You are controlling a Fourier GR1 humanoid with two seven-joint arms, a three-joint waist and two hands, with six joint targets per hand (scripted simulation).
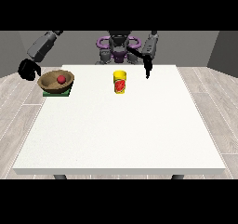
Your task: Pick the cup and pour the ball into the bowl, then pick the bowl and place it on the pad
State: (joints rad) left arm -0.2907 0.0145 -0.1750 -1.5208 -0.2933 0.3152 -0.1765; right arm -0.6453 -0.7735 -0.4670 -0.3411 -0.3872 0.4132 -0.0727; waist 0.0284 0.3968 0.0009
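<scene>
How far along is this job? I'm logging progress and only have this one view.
It looks essentially done. The red ball lies in the wooden bowl, and the bowl sits on the green pad. The yellow cup stands upright on the table. The hand at the view's left is beside the bowl, holding nothing. No step looks left.

We see a brown, wood-like bowl (56, 81) at our nine o'clock. The yellow cup (120, 82) looks plastic and smooth. The white table (121, 130) appears matt.

Yellow cup (120, 82), red ball (60, 79), green pad (56, 94)
</scene>
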